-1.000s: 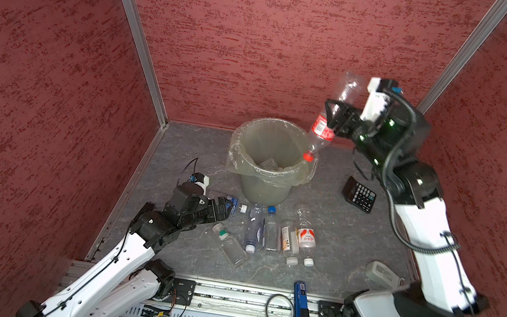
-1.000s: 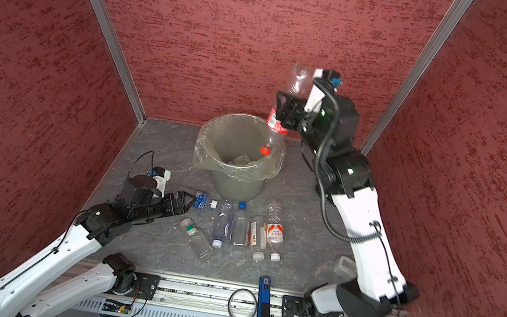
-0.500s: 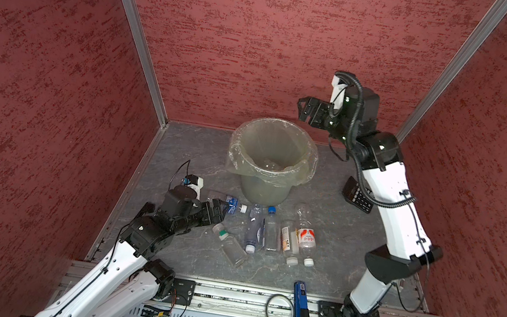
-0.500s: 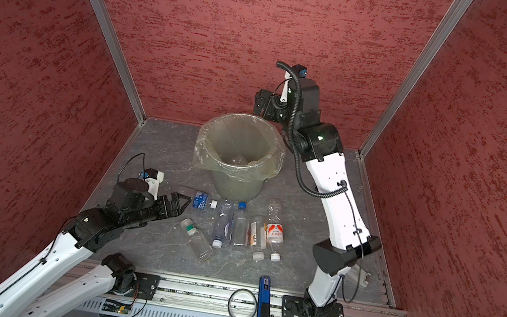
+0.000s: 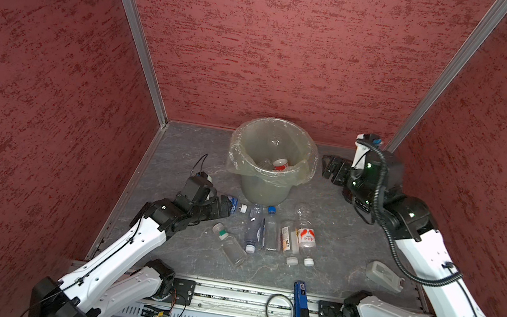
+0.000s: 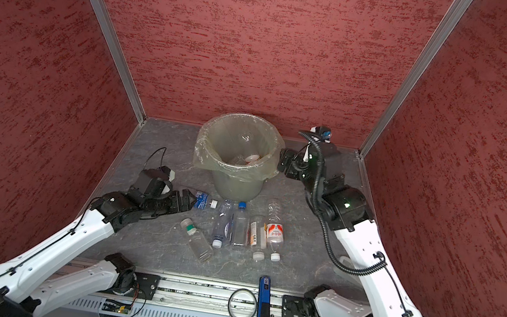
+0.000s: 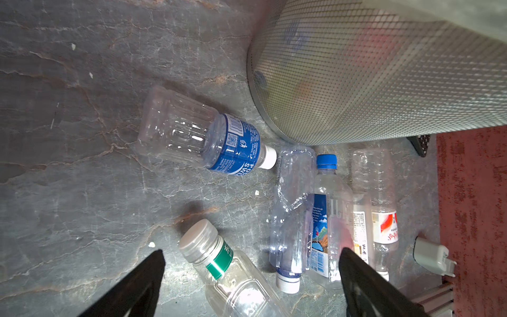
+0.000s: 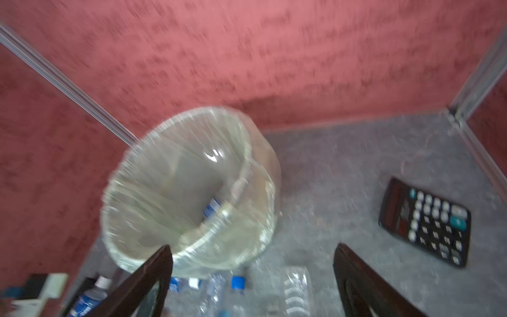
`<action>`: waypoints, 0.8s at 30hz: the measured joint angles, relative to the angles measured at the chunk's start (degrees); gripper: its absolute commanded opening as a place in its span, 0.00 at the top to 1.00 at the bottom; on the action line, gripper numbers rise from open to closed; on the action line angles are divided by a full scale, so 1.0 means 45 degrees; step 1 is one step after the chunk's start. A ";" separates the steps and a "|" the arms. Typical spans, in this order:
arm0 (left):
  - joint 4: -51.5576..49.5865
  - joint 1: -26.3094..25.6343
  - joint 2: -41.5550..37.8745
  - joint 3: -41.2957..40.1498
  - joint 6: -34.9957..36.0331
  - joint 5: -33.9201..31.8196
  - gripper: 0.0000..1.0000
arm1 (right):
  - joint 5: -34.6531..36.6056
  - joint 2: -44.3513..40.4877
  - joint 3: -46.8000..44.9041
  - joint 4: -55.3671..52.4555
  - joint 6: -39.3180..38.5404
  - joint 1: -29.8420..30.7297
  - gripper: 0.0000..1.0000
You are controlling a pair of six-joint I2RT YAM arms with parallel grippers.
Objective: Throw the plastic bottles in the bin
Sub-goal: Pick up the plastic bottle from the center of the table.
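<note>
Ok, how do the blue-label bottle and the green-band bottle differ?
The blue-label bottle has a small white cap, the green-band bottle a wider one. The blue-label bottle's body is ribbed, the green-band bottle's flat-sided. Both are clear, capped and lying down.

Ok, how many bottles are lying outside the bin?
7: blue-labelled by the left hand, another behind the left arm, green-banded nearest the rail, crushed, blue-capped, orange-labelled, red-white-labelled side by side before the bin.

Three rough-plastered red walls (image 5: 278, 50) closed in my workspace, joined at the back corners by slanting aluminium posts (image 5: 134, 32). My counter (image 5: 177, 155) was grey, veined like slate and evenly lit, with a slotted metal rail (image 5: 225, 293) along its near edge.
</note>
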 measured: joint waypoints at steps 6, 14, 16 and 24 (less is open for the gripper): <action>-0.1044 0.0068 0.0597 0.0476 -0.0155 -0.1054 0.00 | -0.0024 -0.0928 -0.3215 -0.0651 0.0457 0.0000 0.08; -0.3225 0.1297 0.0481 0.0253 -0.1695 -0.2778 0.00 | -0.0461 -0.1685 -0.5377 -0.0787 0.1020 0.0000 0.11; -0.3604 0.1783 0.0223 -0.0073 -0.2132 -0.3011 0.01 | -0.0699 -0.1671 -0.5683 -0.0738 0.1088 0.0000 0.13; -0.4255 0.4012 -0.1190 -0.0748 -0.2662 -0.3279 0.00 | -0.1996 -0.1132 -0.7393 0.0277 0.1297 0.0000 0.19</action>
